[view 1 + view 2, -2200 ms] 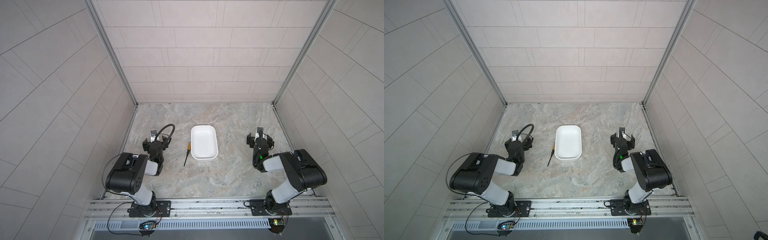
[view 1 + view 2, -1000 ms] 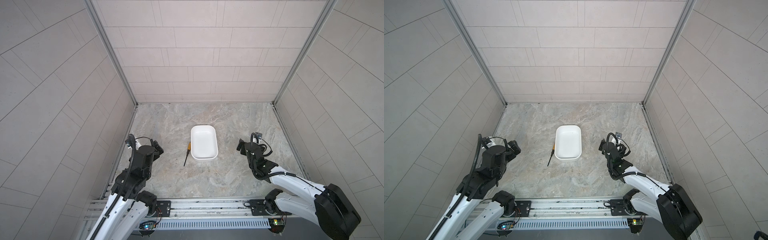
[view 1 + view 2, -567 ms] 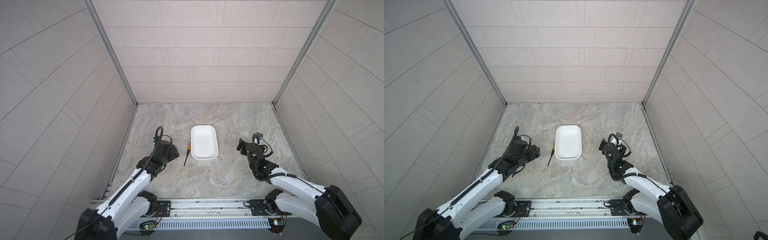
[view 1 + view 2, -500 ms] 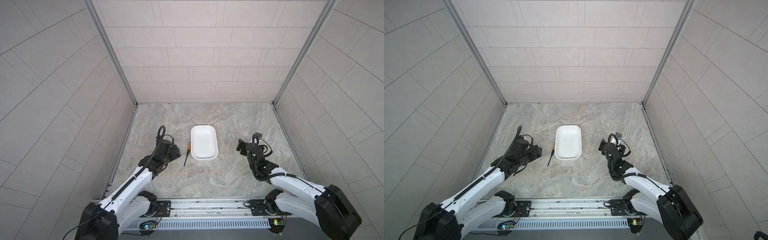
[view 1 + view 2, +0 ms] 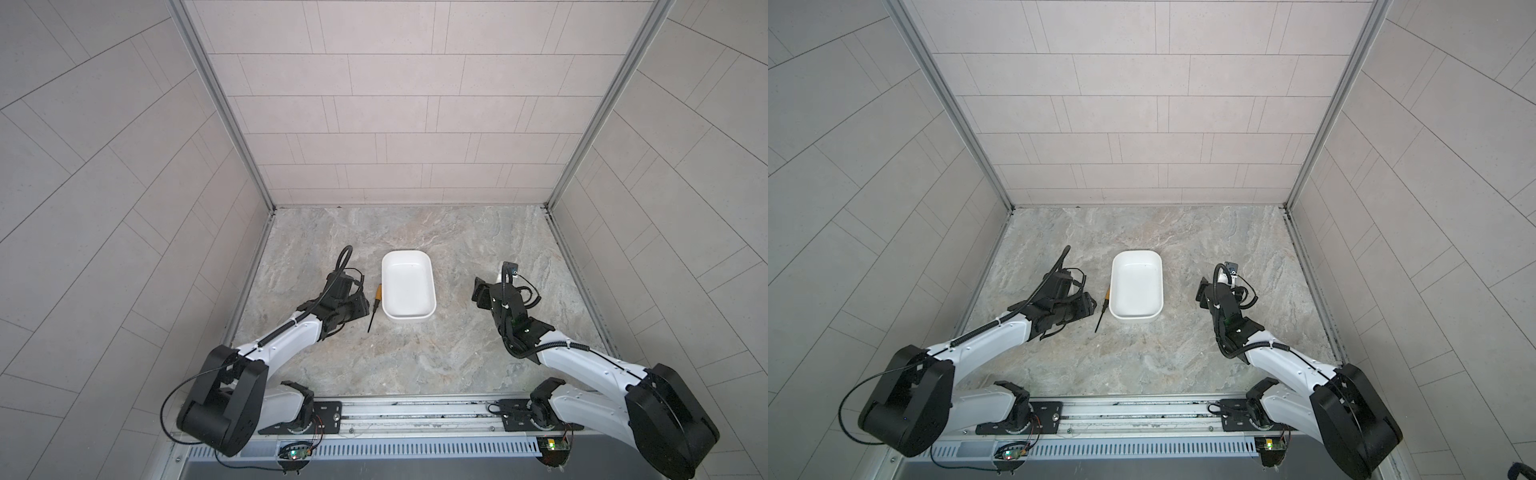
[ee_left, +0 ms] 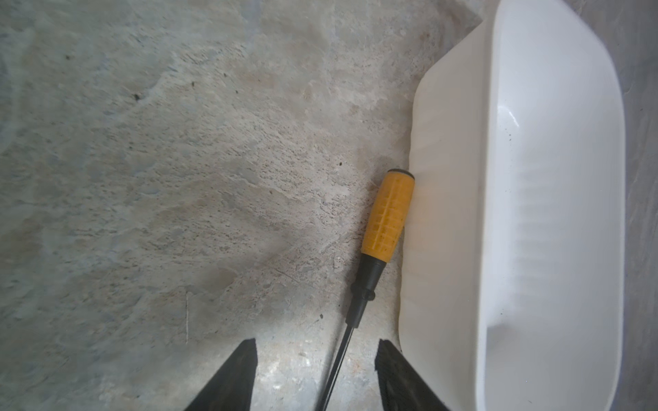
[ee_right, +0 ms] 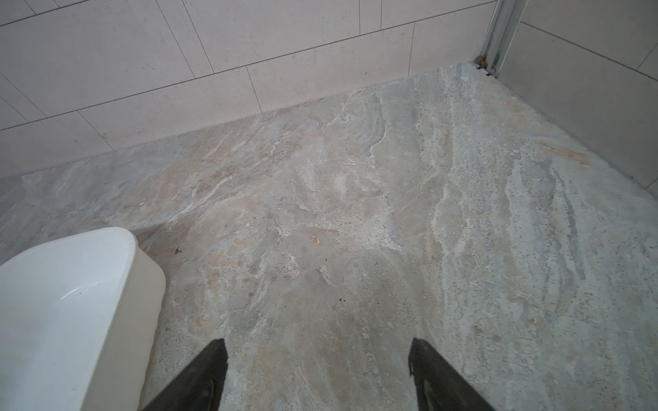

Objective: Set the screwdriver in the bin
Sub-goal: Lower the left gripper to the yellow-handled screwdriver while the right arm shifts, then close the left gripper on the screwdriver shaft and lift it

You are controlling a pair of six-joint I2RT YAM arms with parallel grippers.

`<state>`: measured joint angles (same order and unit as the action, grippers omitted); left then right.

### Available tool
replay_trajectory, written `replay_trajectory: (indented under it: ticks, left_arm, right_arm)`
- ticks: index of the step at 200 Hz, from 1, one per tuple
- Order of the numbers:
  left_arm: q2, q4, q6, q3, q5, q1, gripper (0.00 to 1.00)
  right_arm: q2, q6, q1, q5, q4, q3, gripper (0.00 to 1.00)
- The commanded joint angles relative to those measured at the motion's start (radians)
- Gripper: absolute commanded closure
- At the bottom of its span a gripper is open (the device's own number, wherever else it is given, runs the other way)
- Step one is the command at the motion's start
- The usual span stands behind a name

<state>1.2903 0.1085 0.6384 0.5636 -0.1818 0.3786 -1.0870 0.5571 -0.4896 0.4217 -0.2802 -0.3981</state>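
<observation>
The screwdriver [image 5: 377, 293] [image 5: 1106, 294], with a yellow-orange handle and thin black shaft, lies on the stone floor against the left outer wall of the bin [image 5: 408, 286] [image 5: 1136, 286]. The bin is a shallow white tray and holds nothing. My left gripper [image 5: 364, 308] [image 5: 1091, 306] is low beside the screwdriver. In the left wrist view the left gripper [image 6: 315, 343] is open, its fingers either side of the shaft [image 6: 341, 356] without touching it, the handle [image 6: 388, 217] ahead. My right gripper [image 5: 478, 291] [image 5: 1202, 293] [image 7: 317, 341] is open over bare floor, right of the bin [image 7: 71, 302].
Tiled walls close the stone floor [image 5: 415, 357] on three sides. The rail [image 5: 415, 409] with both arm bases runs along the front edge. A metal corner post [image 7: 498, 35] stands at the far right corner.
My left arm has swung in from the left wall to the screwdriver and come down over its shaft. The right gripper has moved a little left, toward the bin. Both grippers' jaws have narrowed.
</observation>
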Motion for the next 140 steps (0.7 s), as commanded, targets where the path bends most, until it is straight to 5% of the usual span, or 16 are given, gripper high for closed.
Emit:
replay_trajectory:
  ticks: [1,37,140]
  left_arm:
    - [0.043,-0.050,-0.026,0.031,-0.035,0.011,0.46]
    - [0.106,-0.055,-0.052,0.067,-0.030,0.026,0.52]
    - [0.235,-0.047,-0.078,0.132,0.009,0.069,0.55]
  right_arm:
    - [0.013,0.004,0.004,0.018,-0.012,0.014,0.21]
    - [-0.003,-0.009,0.003,0.022,-0.001,-0.004,0.29]
    - [0.058,-0.035,0.006,0.097,0.009,0.019,0.29]
